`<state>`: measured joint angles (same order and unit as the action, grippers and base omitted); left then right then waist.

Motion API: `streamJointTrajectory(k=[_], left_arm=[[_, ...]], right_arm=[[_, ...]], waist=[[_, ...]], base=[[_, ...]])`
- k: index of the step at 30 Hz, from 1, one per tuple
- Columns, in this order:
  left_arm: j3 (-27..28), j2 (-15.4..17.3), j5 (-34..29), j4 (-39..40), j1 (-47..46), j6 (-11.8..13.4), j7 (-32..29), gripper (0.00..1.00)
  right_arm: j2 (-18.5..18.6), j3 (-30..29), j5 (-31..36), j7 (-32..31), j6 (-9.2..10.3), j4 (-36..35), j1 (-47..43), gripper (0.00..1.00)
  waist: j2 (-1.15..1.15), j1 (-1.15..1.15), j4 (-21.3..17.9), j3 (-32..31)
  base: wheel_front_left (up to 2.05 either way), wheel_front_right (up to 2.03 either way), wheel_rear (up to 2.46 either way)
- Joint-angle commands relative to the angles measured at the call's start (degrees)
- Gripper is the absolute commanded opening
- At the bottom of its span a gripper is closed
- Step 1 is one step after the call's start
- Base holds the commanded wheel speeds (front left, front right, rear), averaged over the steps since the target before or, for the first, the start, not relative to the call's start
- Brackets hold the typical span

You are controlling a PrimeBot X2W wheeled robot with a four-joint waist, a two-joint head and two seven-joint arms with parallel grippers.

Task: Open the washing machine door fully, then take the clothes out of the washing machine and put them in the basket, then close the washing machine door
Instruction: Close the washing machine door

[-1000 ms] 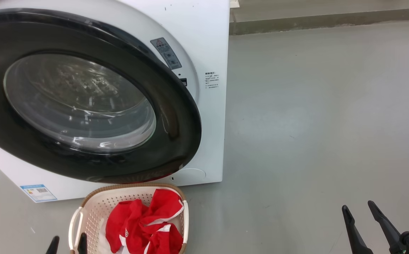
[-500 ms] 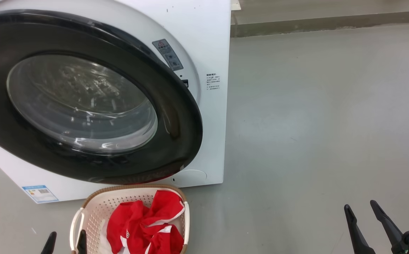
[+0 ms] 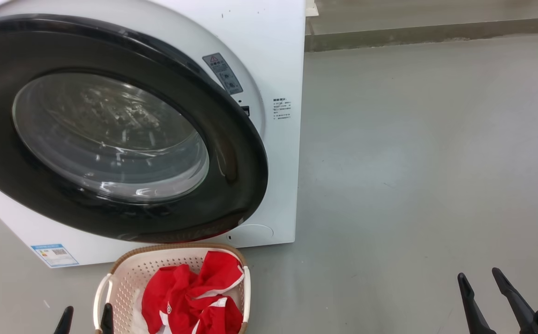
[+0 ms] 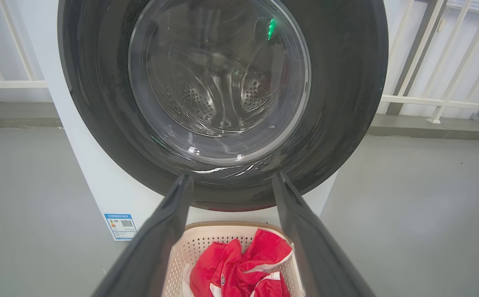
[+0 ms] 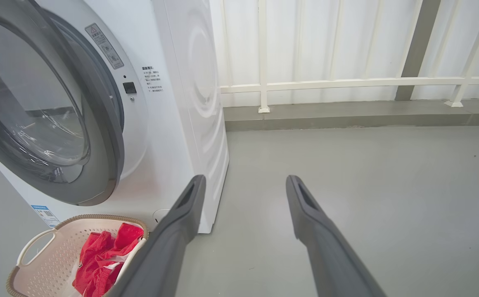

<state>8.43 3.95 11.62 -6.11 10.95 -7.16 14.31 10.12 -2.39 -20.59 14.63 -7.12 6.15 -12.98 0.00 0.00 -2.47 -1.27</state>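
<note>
- The left gripper [image 4: 232, 178] has its two dark fingers spread wide and they hold nothing. In its wrist view they point toward the lower part of the door, with open air between them.
- In the head view this gripper is at the bottom left, with its tips near the left handle of the basket [image 3: 171, 248]. I cannot tell if they touch it.
- The right gripper [image 5: 245, 177] is also wide open and empty. It hangs over the bare grey floor [image 3: 413, 162], well apart from the machine and from the basket.
- The basket stands on the floor just in front of the washing machine [image 3: 278, 55], under the lowest part of the door.
- The clothes [image 3: 190, 292] lie inside the basket: crumpled red fabric with white trim, and a little white cloth at the left.
- The washing machine door [image 3: 232, 176] is not fully shut. Its right edge stands off from the white front, and the small dark latch opening [image 5: 129, 87] beside it is uncovered.
- Through the glass, the perforated steel drum [image 4: 206, 99] is visible, with no red fabric seen in it.
- A blue label [image 3: 54, 255] sits at the lower left of the front, and a round service flap [image 3: 255, 232] at the lower right.
- Behind the machine there is a white railing [image 5: 347, 82].
</note>
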Motion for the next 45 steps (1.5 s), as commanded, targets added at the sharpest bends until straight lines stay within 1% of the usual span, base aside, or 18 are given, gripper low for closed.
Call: streamJointTrajectory(k=[1,11,13,14,15,22,32,33,40,45], left_arm=[[1.78,0.01,-0.60,1.55,-0.37,-0.33,0.69,1.00],[1.13,0.04,-0.78,1.48,-0.67,-0.33,0.69,1.00],[0.77,0.02,-0.89,1.38,-0.93,-0.33,0.69,1.00],[0.68,0.00,-0.92,1.36,-1.11,-0.33,0.69,1.00],[0.48,-0.03,-0.96,1.36,-1.28,-0.33,0.69,1.00],[-0.41,-0.48,-1.13,1.41,-1.57,-0.33,0.69,1.00],[-3.33,-0.92,-0.62,1.22,-3.19,-0.33,0.69,1.00],[-3.88,-0.98,-0.62,1.28,-3.66,-0.33,0.69,1.00],[-5.76,-1.05,0.20,1.10,-5.89,-0.33,0.69,1.00],[-6.35,-1.06,0.67,1.21,-7.11,-0.33,0.69,1.00]], right_arm=[[1.21,1.07,-0.15,0.37,-0.36,-1.64,0.66,1.00],[1.06,1.60,-0.25,0.37,-0.36,-1.91,1.16,1.00],[1.17,2.12,-0.54,0.37,-0.36,-1.93,1.40,0.36],[1.22,2.41,-0.60,0.37,-0.36,-1.90,1.58,0.08],[1.24,2.85,-0.67,0.37,-0.36,-1.84,1.82,0.00],[1.38,7.70,-1.03,0.37,-0.36,-1.07,5.34,0.00],[0.82,14.01,-1.69,0.37,-0.36,0.64,12.92,0.00],[0.77,14.94,-1.79,0.37,-0.36,1.09,14.40,0.00],[1.12,17.11,-2.39,0.37,-0.36,3.34,20.24,0.00],[1.05,18.07,-2.65,0.37,-0.36,5.16,23.57,0.00]], waist=[[0.00,0.00,0.01,0.05],[0.00,0.00,0.67,0.11],[0.00,0.00,1.38,0.16],[0.00,0.00,1.79,0.22],[0.00,0.00,2.22,0.28],[0.00,0.00,5.67,0.97],[0.00,0.00,11.92,2.41],[0.00,0.00,13.05,2.93],[0.00,0.00,16.29,5.26],[0.00,0.00,17.35,6.64]], base=[[0.00,0.00,0.00],[0.00,0.00,0.00],[0.00,0.00,0.00],[0.00,0.00,0.00],[0.00,0.00,0.00],[0.00,0.00,0.00],[0.00,0.00,0.00],[0.00,0.00,0.00],[0.00,0.00,0.00],[0.00,0.00,0.00]])
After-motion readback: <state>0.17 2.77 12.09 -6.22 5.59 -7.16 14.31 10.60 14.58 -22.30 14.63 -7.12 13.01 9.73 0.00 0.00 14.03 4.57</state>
